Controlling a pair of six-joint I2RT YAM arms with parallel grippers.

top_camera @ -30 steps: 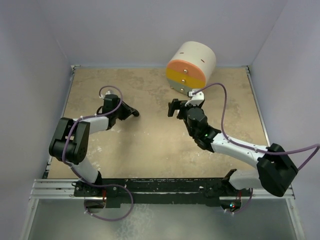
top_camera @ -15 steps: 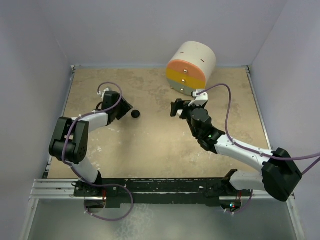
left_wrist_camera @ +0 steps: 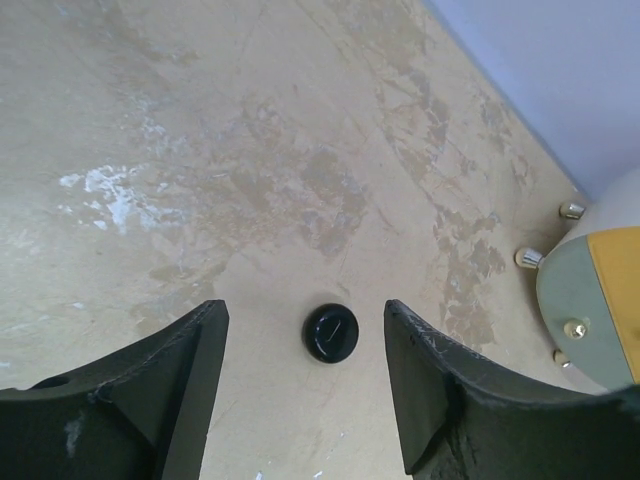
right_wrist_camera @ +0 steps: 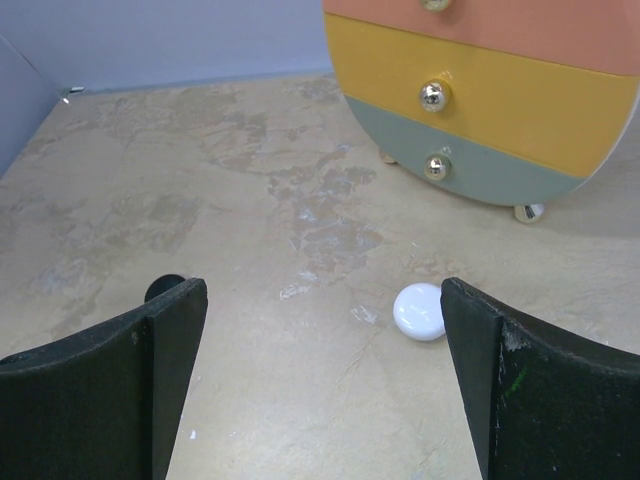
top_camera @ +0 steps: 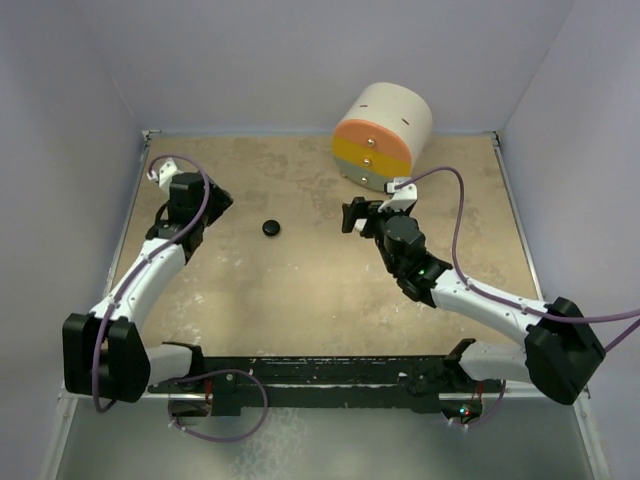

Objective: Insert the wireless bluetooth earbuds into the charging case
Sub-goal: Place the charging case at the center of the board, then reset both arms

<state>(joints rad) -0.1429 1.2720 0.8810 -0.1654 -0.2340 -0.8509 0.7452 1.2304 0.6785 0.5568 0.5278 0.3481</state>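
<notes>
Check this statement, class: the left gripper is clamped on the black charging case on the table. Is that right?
Not quite. The left gripper is open and clear of the charging case, which lies free on the table beyond its fingertips. The left wrist view shows this.

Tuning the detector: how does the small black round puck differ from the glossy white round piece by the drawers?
Look: the small black round puck bears a faint line on top; the glossy white round piece is plain. Place: the puck lies on open table; the white piece lies near a foot of the cream cylindrical drawer unit. Shared: both round, glossy, lying ungripped.
</notes>
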